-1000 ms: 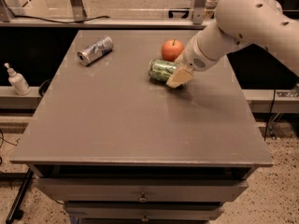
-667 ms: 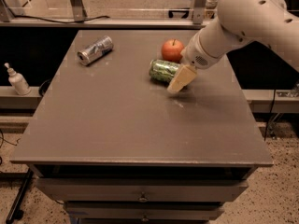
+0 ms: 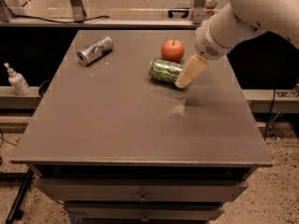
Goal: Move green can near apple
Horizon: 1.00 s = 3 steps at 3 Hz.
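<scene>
The green can (image 3: 164, 71) lies on its side on the grey table (image 3: 117, 125), just in front of and slightly left of the red-orange apple (image 3: 172, 50), with a small gap between them. My gripper (image 3: 185, 80) hangs from the white arm at the can's right end, its cream tip close to or touching the can's silver end and low over the table.
A silver-grey can (image 3: 95, 50) lies on its side at the table's back left. A white spray bottle (image 3: 17, 80) stands on a ledge left of the table. Drawers run below the table's front edge. A railing stands behind the table.
The arm has shifted slightly right and up, and the gripper's tip has tilted a little off the can's right end. The green can and the apple have not moved.
</scene>
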{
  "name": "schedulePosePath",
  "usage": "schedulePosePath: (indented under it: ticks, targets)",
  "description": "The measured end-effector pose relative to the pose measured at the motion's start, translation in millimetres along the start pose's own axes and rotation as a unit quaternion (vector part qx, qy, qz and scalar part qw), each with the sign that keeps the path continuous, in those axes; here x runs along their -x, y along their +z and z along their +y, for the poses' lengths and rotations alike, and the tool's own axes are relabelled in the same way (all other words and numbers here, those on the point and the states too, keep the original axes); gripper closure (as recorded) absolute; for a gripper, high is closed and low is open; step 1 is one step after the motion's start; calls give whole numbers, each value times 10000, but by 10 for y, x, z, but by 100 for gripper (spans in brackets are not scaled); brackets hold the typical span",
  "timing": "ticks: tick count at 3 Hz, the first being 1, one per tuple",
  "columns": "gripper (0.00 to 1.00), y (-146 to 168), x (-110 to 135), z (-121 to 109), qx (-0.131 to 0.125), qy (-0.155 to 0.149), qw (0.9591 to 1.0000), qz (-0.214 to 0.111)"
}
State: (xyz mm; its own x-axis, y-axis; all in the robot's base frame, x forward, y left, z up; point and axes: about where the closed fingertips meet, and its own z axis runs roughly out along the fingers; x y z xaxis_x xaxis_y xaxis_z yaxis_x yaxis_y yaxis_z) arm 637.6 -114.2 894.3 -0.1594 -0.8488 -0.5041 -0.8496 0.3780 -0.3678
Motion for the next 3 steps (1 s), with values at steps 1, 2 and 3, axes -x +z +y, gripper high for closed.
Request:
schedulePosePath:
  ticks: [1,2,3]
  targets:
    - [0,-398,-2,-111,-402,85,9990,-148]
    - [0,-895,-16,-213,-737,212,9963,-382]
    - [0,-1466,-58,-286,-1110,516,9911,-514]
